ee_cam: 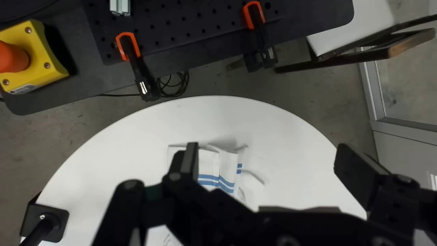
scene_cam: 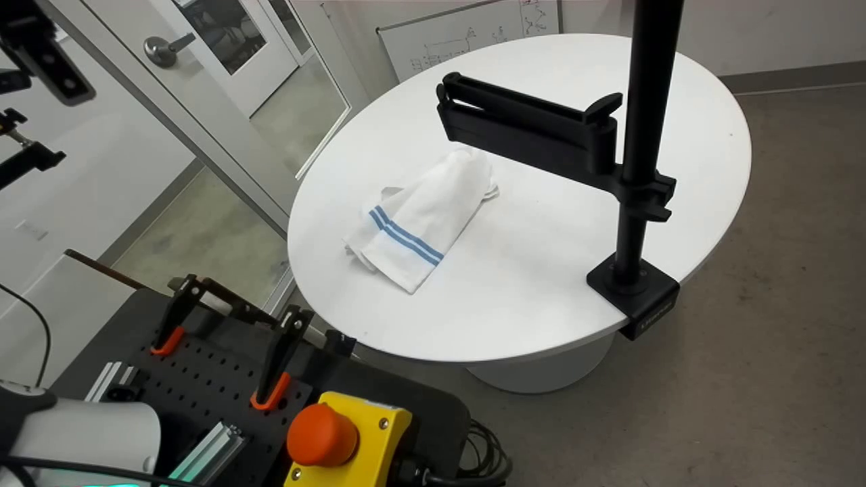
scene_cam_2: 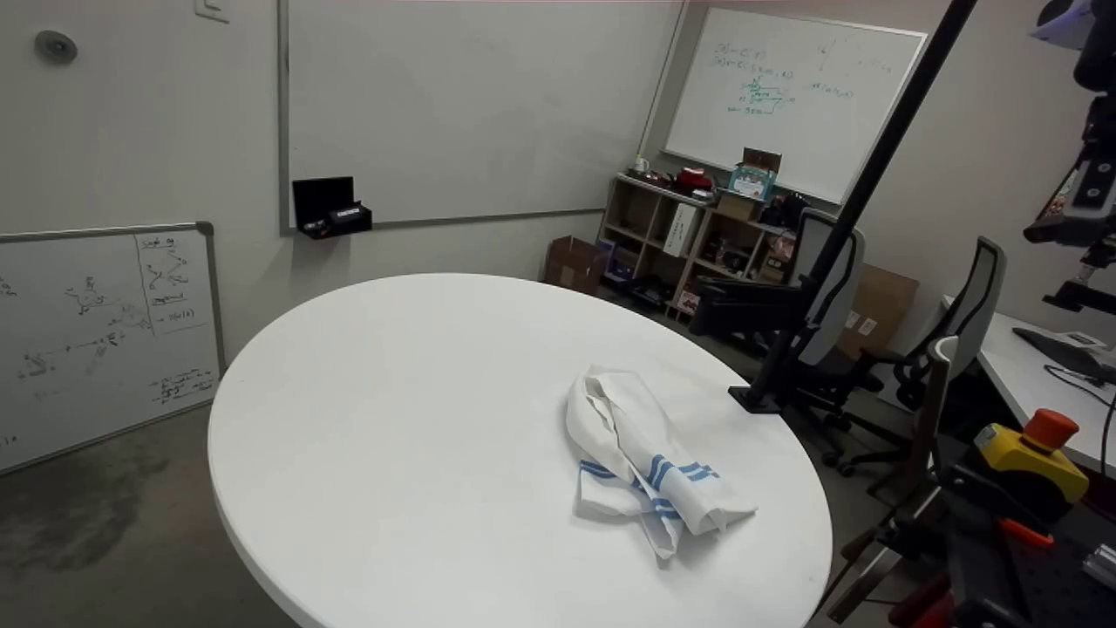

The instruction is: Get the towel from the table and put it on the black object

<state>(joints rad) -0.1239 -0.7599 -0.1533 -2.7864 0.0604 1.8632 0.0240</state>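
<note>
A white towel with blue stripes lies loosely folded on the round white table (scene_cam: 541,223). The towel (scene_cam: 433,210) shows in both exterior views (scene_cam_2: 623,414). In the wrist view the towel (ee_cam: 210,162) is partly hidden behind the left finger and gripper body. The black object (scene_cam: 524,125) is a horizontal arm on a post clamped to the table edge. It also shows in an exterior view (scene_cam_2: 745,305), and its clamp base (ee_cam: 44,222) is at the lower left of the wrist view. My gripper (ee_cam: 267,152) is open and empty, above the table and apart from the towel.
The tall black post (scene_cam: 649,88) rises from the table edge. A dark bench holds a yellow emergency-stop box (scene_cam: 365,433) and black-and-orange clamps (scene_cam: 277,365). Office chairs (scene_cam_2: 950,323) and a shelf (scene_cam_2: 689,235) stand beyond the table. A glass door (scene_cam: 223,101) is close by.
</note>
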